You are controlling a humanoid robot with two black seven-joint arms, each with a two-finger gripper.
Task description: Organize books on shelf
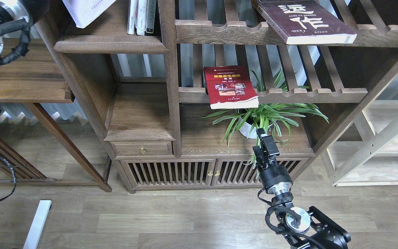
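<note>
Head view shows you the plain pale lavender-white paperback [87, 12] tilted over the dark-brown wooden plank shelf [110, 44] at top left, left of 3 upright white books [141, 16]. Your left gripper is out of view. The dark maroon paperback with white Chinese characters [304, 21] lies on the upper slatted rack [226, 31]; the red paperback with yellow title [230, 87] on the lower rack [306, 95]. Your right gripper [266, 140] hangs near the green potted plant [264, 116]; you cannot tell its state.

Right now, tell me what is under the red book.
The red book lies on a slatted rack, its near edge overhanging the front rail. Below it a green plant spreads its leaves in a white pot. The book covers part of the rail.
</note>
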